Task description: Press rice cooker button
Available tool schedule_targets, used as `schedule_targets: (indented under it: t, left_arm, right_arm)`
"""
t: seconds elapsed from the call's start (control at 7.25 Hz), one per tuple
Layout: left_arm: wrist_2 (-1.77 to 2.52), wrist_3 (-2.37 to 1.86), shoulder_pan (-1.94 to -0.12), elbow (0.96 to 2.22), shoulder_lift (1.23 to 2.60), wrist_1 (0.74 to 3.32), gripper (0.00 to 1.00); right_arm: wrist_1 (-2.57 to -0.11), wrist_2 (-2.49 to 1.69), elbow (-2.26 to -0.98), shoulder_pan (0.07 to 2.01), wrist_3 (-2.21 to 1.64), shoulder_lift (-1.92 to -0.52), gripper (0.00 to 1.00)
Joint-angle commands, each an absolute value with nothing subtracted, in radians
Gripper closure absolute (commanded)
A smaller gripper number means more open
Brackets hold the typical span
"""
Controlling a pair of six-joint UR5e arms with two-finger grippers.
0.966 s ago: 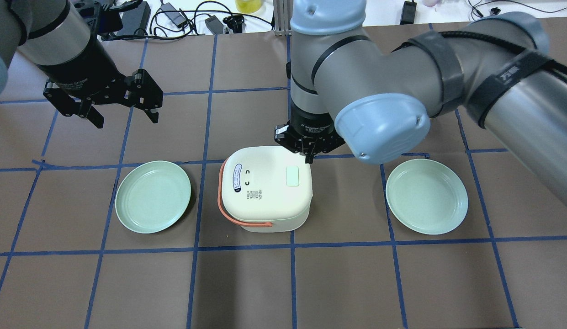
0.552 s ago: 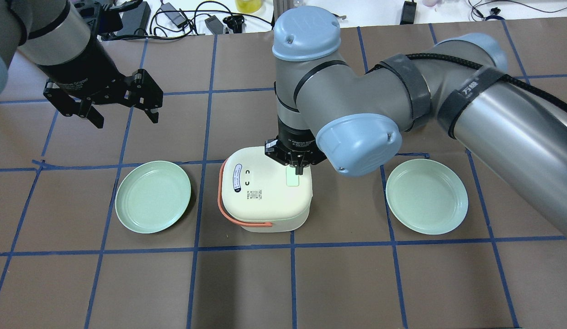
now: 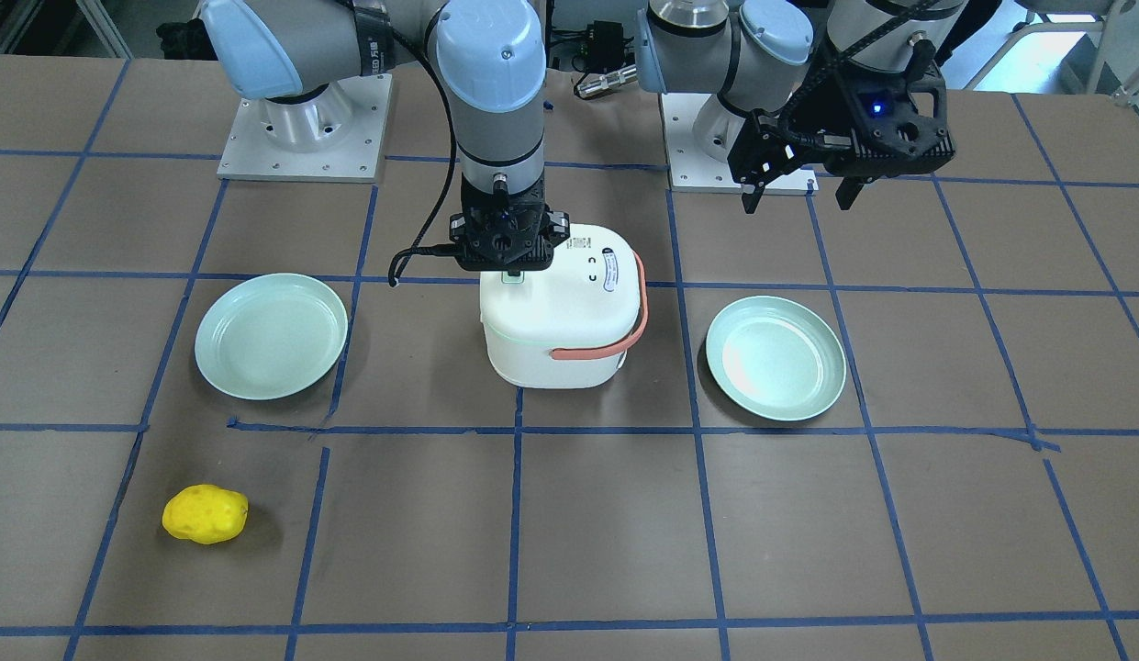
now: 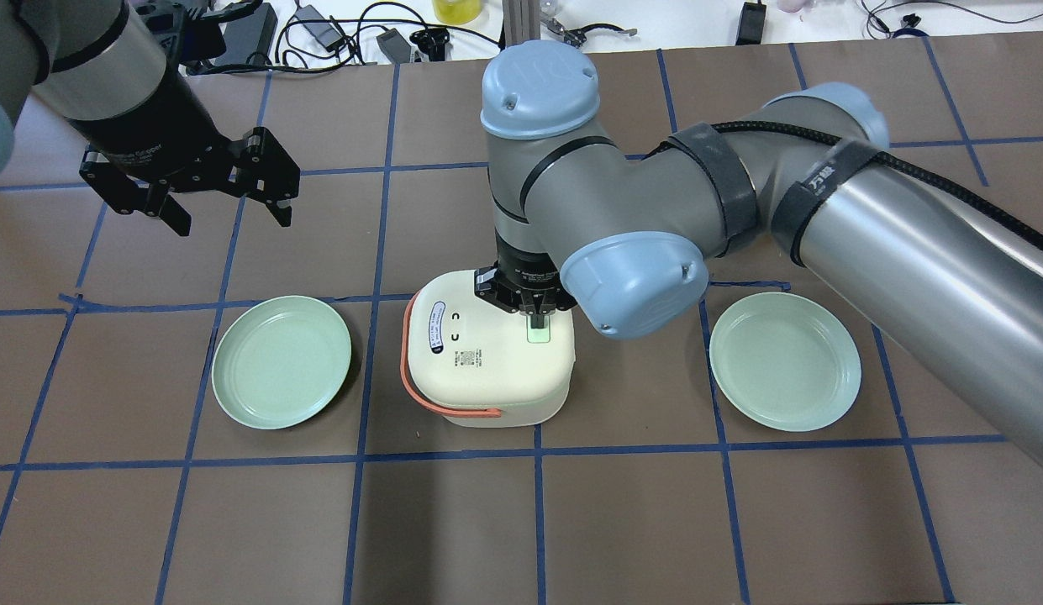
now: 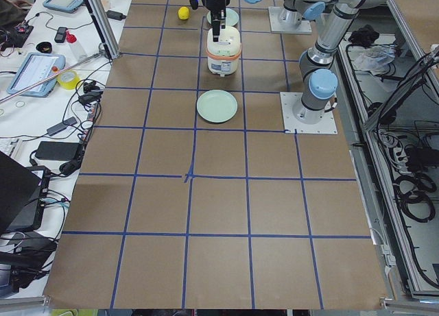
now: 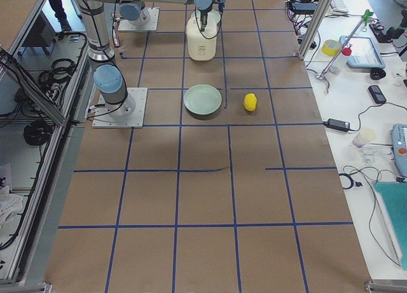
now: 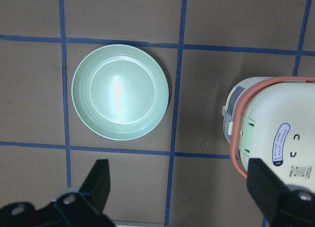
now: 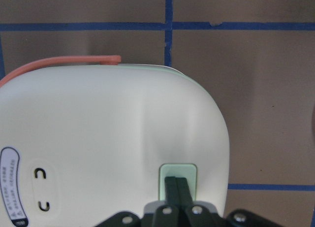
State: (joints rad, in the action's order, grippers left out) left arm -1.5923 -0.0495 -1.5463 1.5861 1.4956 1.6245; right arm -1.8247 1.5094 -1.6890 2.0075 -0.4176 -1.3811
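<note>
Button [image 8: 178, 169]: pale green square on the lid of the cooker [image 4: 487, 370], mid-table between left plate [image 4: 281, 361] and right plate [image 4: 785, 361]. Right gripper [image 4: 537, 320] points straight down on it, jaws pressed together into one tip, holding nothing. In the wrist view the tip meets the button face. I cannot tell if it is depressed. My read: approach done; push and lift-off are left. Left gripper [image 4: 234, 220] hangs spread wide, empty, well apart.

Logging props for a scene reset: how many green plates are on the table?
2. The left plate lies on the robot's left of the rice cooker, the right plate on its right. None seems hidden.
</note>
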Motion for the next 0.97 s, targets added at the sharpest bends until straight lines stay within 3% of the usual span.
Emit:
schedule_targets:
  t: [0.0, 0.14, 0.41, 0.83]
  left_arm:
    - [-1.592, -0.049, -1.546, 1.586, 1.496, 1.624, 0.0]
    - [-1.592, -0.051, -1.546, 1.586, 1.496, 1.624, 0.0]
    - [-1.592, -0.049, -1.546, 1.586, 1.496, 1.624, 0.0]
    - [-1.592, -0.049, -1.546, 1.586, 1.496, 1.624, 0.0]
  right_arm:
    - [-1.886, 1.52, -1.738, 2.008, -0.414, -1.376, 0.91]
    - [-1.876, 1.523, -1.72, 2.008, -0.419, -1.387, 0.85]
    - [-1.795, 1.534, -1.656, 2.005, -0.425, -1.425, 0.0]
    - [-1.691, 1.551, -1.539, 1.915, -0.399, -1.44, 0.0]
